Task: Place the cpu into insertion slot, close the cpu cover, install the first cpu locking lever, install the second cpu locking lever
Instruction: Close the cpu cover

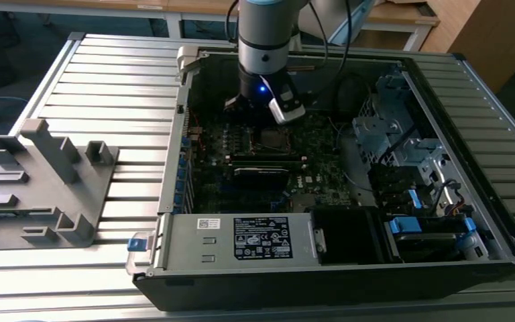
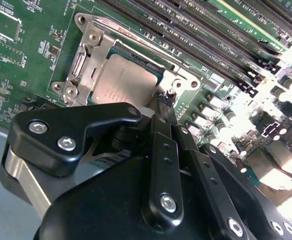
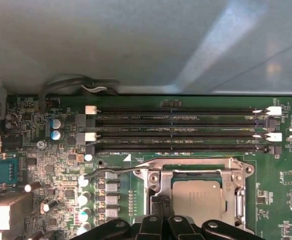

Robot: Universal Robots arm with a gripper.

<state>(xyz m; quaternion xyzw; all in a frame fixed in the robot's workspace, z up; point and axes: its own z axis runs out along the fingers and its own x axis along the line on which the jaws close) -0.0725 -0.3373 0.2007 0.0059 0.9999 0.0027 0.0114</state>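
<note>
The cpu (image 3: pixel 196 197) (image 2: pixel 121 82), a dull grey square, lies in its socket on the green motherboard. The cpu cover (image 3: pixel 191 167) (image 2: pixel 88 55), a shiny silver frame, lies flat around it with the chip showing through its window. A thin wire locking lever (image 3: pixel 110 171) sticks out sideways from one corner of the socket. My gripper (image 2: pixel 165 100) (image 3: pixel 162 202) is shut, its black fingertips together at the socket's edge beside the cover; I cannot tell whether they touch it. In the exterior view the gripper (image 1: pixel 262 114) hangs low inside the open computer case, just behind the socket (image 1: pixel 273 139).
Long black memory slots (image 3: pixel 181 130) run beside the socket. Capacitors (image 3: pixel 55 129) stand near the lever's end. The case walls (image 1: pixel 182 134) ring the board, with a power supply (image 1: pixel 239 238) in front and a drive cage (image 1: pixel 391 127) on the exterior view's right. A grey fixture (image 1: pixel 43 181) sits outside.
</note>
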